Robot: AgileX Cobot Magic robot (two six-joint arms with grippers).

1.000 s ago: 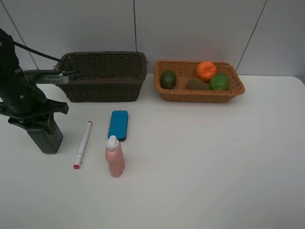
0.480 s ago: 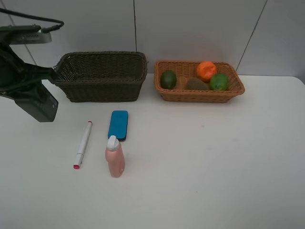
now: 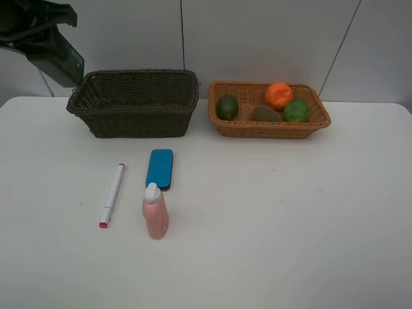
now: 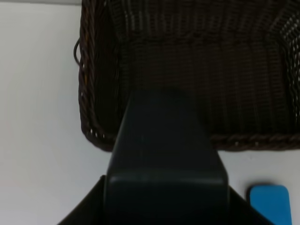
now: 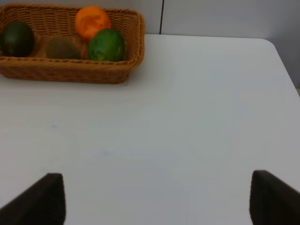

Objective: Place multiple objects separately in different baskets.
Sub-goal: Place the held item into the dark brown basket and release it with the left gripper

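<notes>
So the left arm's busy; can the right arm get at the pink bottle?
Probably yes: the right gripper is open and empty, and the pink bottle stands unobstructed, though across the middle.

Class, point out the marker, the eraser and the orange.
marker (image 3: 112, 195), high view, white barrel.
eraser (image 3: 159, 168), high view, middle of its blue top.
orange (image 3: 279, 95), high view, centre of its peel.

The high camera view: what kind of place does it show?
Most likely a robot test bench in a lab, not a home: a white table against plain grey wall panels, a dark wicker basket and a tan basket, and a robot arm holding a dark grey box-shaped block.
</notes>
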